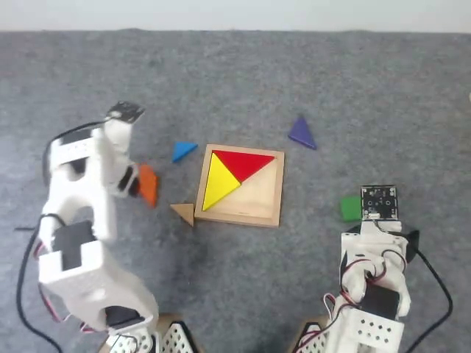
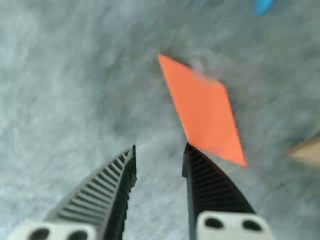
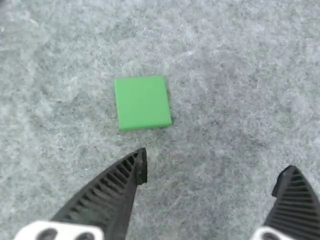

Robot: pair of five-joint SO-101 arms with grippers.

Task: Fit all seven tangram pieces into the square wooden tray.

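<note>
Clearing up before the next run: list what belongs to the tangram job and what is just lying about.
Job: tray; red triangle and yellow triangle, both in it; blue triangle, purple triangle, tan triangle, orange parallelogram and green square, loose outside it.
Lying about: grey mat under everything.

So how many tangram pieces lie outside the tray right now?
5: orange parallelogram by the left gripper, blue triangle and tan triangle left of the tray, purple triangle beyond it, green square right.
</note>
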